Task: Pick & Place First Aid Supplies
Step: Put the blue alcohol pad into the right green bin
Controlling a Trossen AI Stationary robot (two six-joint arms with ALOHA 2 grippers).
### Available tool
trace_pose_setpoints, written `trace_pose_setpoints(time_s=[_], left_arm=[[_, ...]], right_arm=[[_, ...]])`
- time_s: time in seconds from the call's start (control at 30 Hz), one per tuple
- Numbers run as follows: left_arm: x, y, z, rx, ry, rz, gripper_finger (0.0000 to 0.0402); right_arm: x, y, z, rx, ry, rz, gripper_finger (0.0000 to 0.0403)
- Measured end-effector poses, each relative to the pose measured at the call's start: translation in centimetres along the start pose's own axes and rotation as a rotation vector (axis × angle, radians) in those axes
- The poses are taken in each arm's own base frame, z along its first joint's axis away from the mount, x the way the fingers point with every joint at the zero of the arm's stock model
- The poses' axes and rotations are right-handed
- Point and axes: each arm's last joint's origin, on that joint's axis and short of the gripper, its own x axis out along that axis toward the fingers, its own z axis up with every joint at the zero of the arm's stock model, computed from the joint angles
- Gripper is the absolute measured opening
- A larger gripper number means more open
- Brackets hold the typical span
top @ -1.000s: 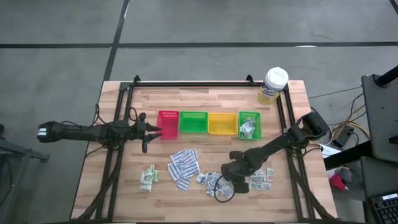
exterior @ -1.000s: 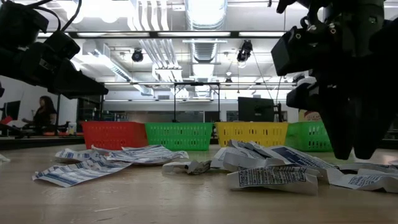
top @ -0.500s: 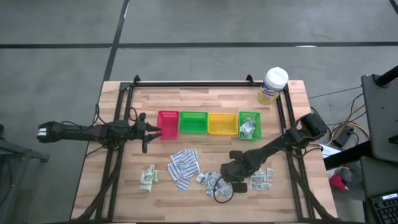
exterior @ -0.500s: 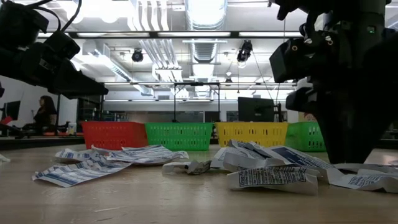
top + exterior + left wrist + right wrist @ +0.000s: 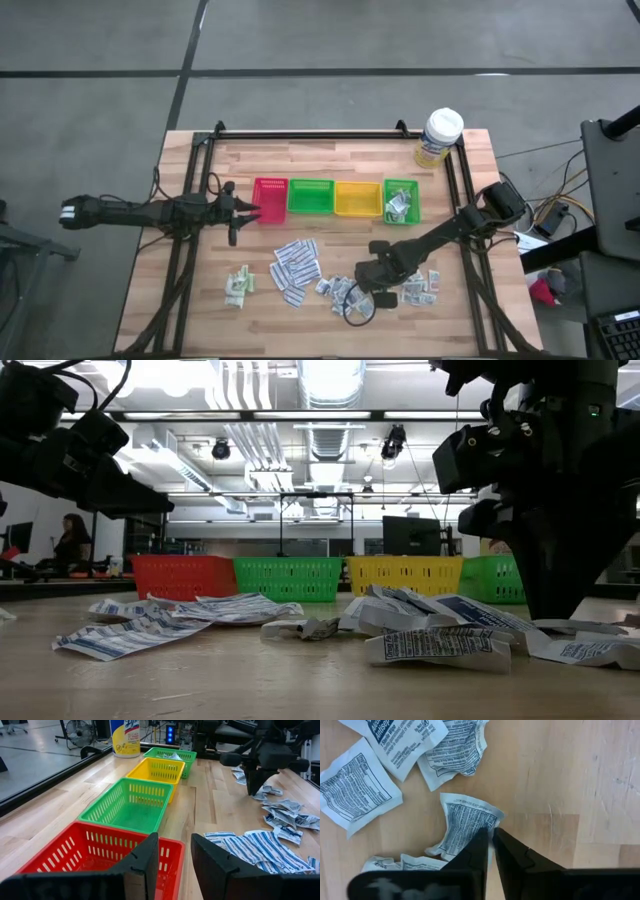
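The first aid supplies lie loose on the wooden table: long white printed strips [image 5: 295, 268], pale green-white sachets [image 5: 238, 285] and small crumpled packets [image 5: 340, 290]. My right gripper [image 5: 384, 291] points down over the right end of this scatter. It is shut on one small white printed packet [image 5: 465, 822]. In the low view its fingers [image 5: 552, 600] stand together on the table. My left gripper [image 5: 175, 865] waits open at the red tray [image 5: 270, 199], touching nothing. My right gripper pinches the small printed packet by its crumpled edge [image 5: 488, 826], between its two fingertips. The fingers come from above and point down. The rest of the packet lies on the wood, bent and wrinkled.
Behind the scatter stands a row of trays: red, green [image 5: 311, 197], yellow [image 5: 357, 198] and a second green one [image 5: 401, 212] holding some packets. A white-lidded tub [image 5: 439, 137] stands at the far right corner. More packets [image 5: 422, 285] lie to the right of my right gripper.
My right gripper's fingers, apart a second ago in the low view, have come together over the packets at the table. The left arm has kept still.
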Motion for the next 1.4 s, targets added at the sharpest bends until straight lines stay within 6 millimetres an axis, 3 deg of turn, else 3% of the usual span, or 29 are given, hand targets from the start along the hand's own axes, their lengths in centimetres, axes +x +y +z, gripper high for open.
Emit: trace_pose_setpoints(time_s=[0.33,0.6,0.87,0.97,1.4], left_arm=[[0.0,0.0,0.0,0.0,0.0,0.0,0.0113],[0.0,0.0,0.0,0.0,-0.001,0.0,0.0113],[0.0,0.0,0.0,0.0,-0.001,0.0,0.0113],[0.0,0.0,0.0,0.0,-0.001,0.0,0.0113],[0.0,0.0,0.0,0.0,0.0,0.0,0.0113]], right_arm=[[-0.3,-0.1,0.0,-0.003,0.001,-0.024,0.0008],[-3.4,0.1,0.7,-0.007,-0.044,-0.012,0.0008],[-5.3,0.1,0.9,0.002,-0.102,-0.001,0.0008],[-5.7,-0.3,0.6,0.03,-0.108,-0.067,0.0008],[-11.2,-3.0,-2.5,0.323,-0.009,-0.588,0.0008]])
